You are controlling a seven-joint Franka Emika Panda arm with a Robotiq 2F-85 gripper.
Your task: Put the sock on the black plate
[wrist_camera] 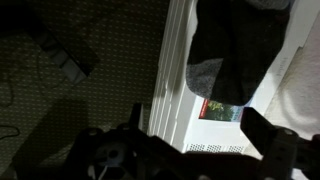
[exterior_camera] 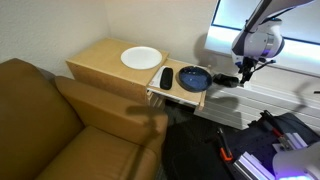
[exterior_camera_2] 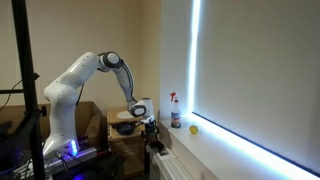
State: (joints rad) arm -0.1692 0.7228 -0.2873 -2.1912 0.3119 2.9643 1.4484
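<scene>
Fingers (wrist_camera: 272, 142) spread wide and empty in the wrist view; the dark sock (wrist_camera: 236, 45) lies ahead between them, lengthwise. In an exterior view the gripper (exterior_camera: 243, 74) hovers off the tabletop's right edge, where the black plate (exterior_camera: 195, 78) sits.

Elevated near view over table (exterior_camera: 100, 62), distant side view (dark plate (exterior_camera_2: 125, 127) shared), downward wrist close-up
</scene>
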